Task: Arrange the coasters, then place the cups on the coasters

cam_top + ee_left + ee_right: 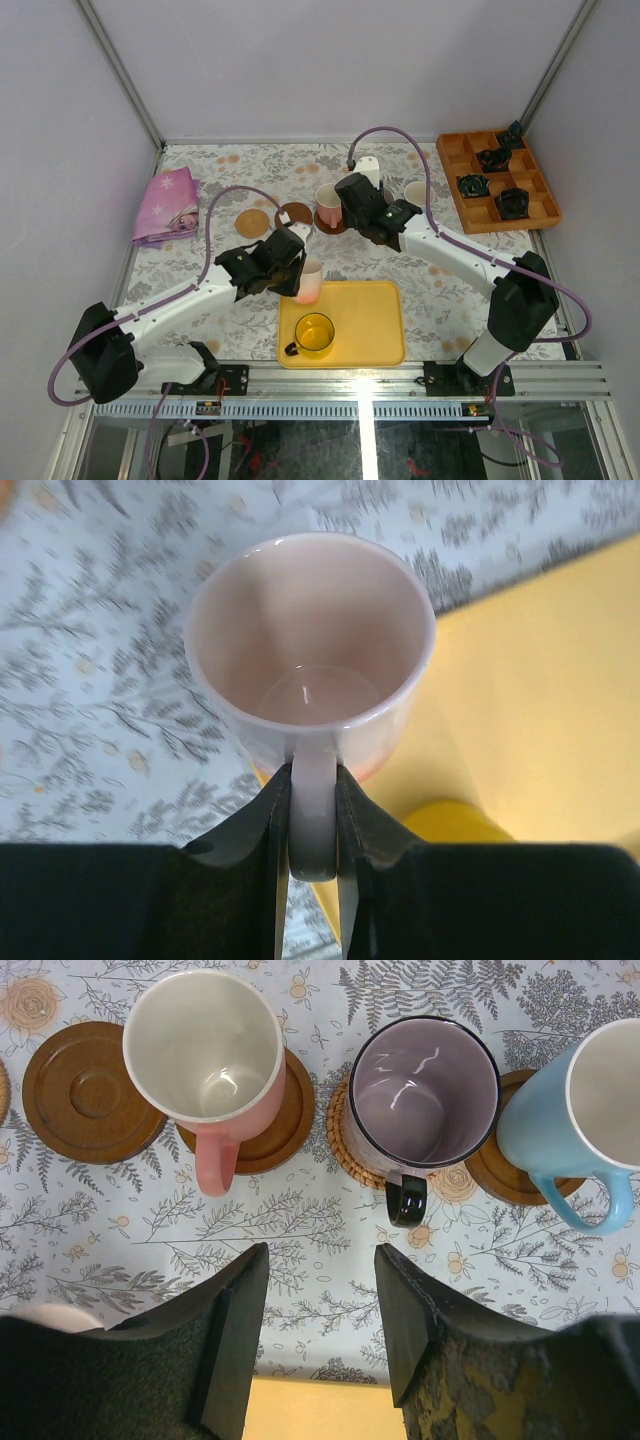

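Note:
My left gripper (313, 825) is shut on the handle of the pale pink cup (310, 650), which is upright at the far left corner of the yellow tray (540, 700); from above, this cup (308, 282) overlaps the tray's edge. The yellow cup (314, 335) stands on the tray. My right gripper (320, 1310) is open and empty, just short of three cups on coasters: pink with white inside (205, 1050), grey-purple (425, 1090) and light blue (575, 1110). A dark coaster (90, 1090) lies bare to their left, a tan coaster (252, 223) further left.
An orange compartment box (495, 180) with small black objects sits at the far right. A pink cloth (167, 205) lies at the far left. White walls enclose the floral tabletop on three sides.

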Robot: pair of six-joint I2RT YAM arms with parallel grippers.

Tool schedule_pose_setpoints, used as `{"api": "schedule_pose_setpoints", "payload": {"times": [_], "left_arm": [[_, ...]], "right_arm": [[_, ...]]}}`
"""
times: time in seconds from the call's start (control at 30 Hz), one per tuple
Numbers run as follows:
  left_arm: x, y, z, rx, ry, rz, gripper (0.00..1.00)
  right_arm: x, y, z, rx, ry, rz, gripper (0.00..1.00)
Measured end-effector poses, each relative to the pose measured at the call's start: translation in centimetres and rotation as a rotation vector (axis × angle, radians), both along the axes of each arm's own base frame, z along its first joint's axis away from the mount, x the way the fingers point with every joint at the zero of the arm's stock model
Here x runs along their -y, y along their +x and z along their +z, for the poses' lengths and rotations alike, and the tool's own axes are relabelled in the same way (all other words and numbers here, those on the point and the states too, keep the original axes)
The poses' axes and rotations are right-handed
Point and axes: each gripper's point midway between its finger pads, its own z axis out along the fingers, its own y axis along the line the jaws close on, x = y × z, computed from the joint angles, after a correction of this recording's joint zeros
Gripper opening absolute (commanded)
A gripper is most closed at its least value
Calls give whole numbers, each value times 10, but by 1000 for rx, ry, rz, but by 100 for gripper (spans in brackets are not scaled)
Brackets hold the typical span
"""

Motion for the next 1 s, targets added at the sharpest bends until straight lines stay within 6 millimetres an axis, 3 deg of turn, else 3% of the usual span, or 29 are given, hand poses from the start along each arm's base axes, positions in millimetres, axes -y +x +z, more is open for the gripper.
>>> {"api": "schedule_pose_setpoints", "payload": {"times": [0.53,0.77,1.0], "left_arm": [[-21,87,46,363,-36,228,0],[-46,134,44,512,-50,338,0],[-49,176,30,595,-33,350,0]], "right_arm": [[6,-1,-7,0,-33,-6,54],[4,4,-6,28,-44,15,54],[3,8,-12,41,-71,39,54]]}}
